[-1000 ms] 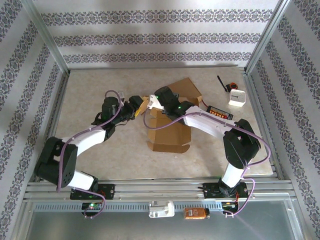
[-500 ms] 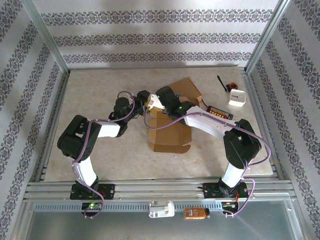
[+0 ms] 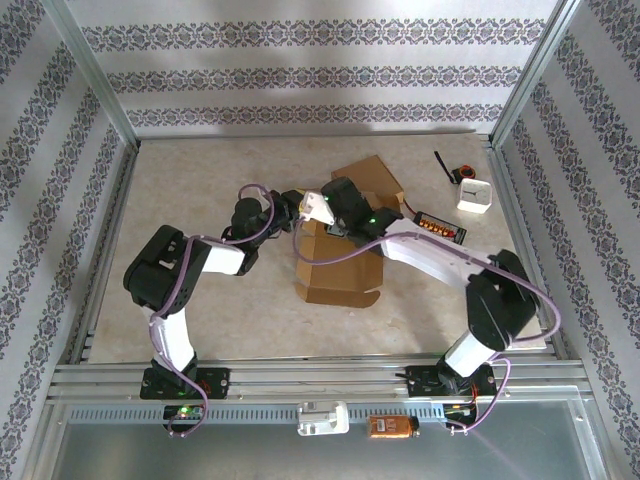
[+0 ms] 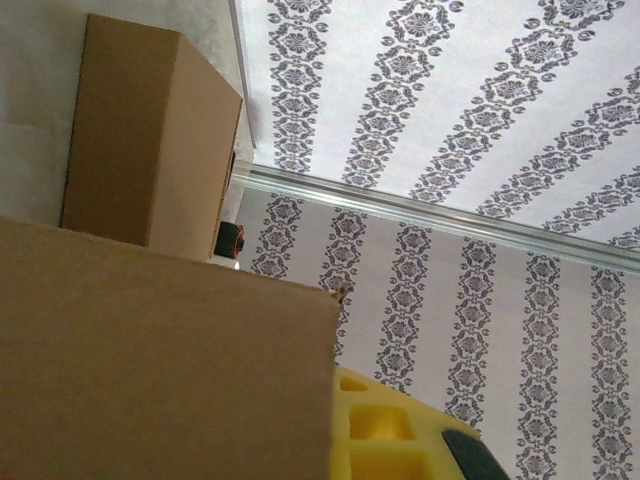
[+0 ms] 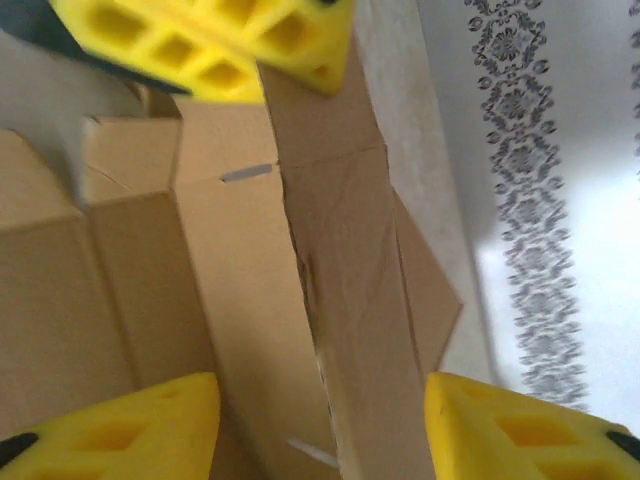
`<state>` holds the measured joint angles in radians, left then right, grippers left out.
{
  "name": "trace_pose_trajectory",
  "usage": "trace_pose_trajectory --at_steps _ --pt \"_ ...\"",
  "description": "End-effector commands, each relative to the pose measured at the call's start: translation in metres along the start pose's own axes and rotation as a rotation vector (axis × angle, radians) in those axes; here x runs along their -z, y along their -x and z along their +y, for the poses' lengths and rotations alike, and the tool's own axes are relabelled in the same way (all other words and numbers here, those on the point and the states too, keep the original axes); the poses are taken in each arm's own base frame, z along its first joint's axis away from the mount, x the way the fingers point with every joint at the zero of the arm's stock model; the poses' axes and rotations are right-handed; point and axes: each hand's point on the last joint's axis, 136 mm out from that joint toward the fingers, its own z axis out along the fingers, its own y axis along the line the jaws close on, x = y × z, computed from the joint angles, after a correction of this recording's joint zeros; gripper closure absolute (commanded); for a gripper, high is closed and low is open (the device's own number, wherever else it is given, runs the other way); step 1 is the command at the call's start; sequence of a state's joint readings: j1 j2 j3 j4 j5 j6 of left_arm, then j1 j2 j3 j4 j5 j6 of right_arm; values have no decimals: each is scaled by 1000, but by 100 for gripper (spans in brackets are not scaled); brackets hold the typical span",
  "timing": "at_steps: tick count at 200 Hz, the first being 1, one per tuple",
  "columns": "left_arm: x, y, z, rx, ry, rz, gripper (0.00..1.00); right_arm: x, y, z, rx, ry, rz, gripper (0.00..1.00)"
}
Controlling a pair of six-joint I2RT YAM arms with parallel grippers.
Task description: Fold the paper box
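The brown paper box (image 3: pixel 340 255) lies half-folded in the middle of the table, one flap spread toward the back. My left gripper (image 3: pixel 289 209) sits at the box's upper left corner, shut on a cardboard flap (image 4: pixel 160 360) that lies flat against its yellow finger (image 4: pixel 400 430). My right gripper (image 3: pixel 318 208) is just beside it, open. In the right wrist view an upright box wall (image 5: pixel 340 300) runs between its two yellow fingers (image 5: pixel 110 430), and the left gripper (image 5: pixel 200 40) pinches the far end of that wall.
A small white box (image 3: pixel 474 194), a black tool with an orange end (image 3: pixel 455 170) and a black strip with orange marks (image 3: pixel 438 224) lie at the back right. Aluminium rails (image 3: pixel 510 200) and patterned walls enclose the table. Open tabletop lies left of the box.
My left arm has pulled in toward the box corner and its gripper has shut on the flap. My right gripper, shut a second ago, has opened and shifted slightly toward the front.
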<state>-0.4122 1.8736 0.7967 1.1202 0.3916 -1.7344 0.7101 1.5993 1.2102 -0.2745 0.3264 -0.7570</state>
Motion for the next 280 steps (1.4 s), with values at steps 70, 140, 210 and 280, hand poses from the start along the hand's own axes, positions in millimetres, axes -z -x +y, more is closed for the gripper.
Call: trace_pose_trajectory --at_steps 70,140,210,280 --pt "-15 -23 -1 -217 53 142 99 49 -10 -66 -899 712 -239 6" --pt "-21 -28 -9 -241 49 177 99 -9 -24 -57 -991 965 -192 10" --pt "-22 -24 -11 -269 66 210 98 -18 -29 -11 -1094 1067 -127 20" --pt "-22 -21 0 -279 97 220 71 -31 -37 -15 -1173 1021 -99 22"
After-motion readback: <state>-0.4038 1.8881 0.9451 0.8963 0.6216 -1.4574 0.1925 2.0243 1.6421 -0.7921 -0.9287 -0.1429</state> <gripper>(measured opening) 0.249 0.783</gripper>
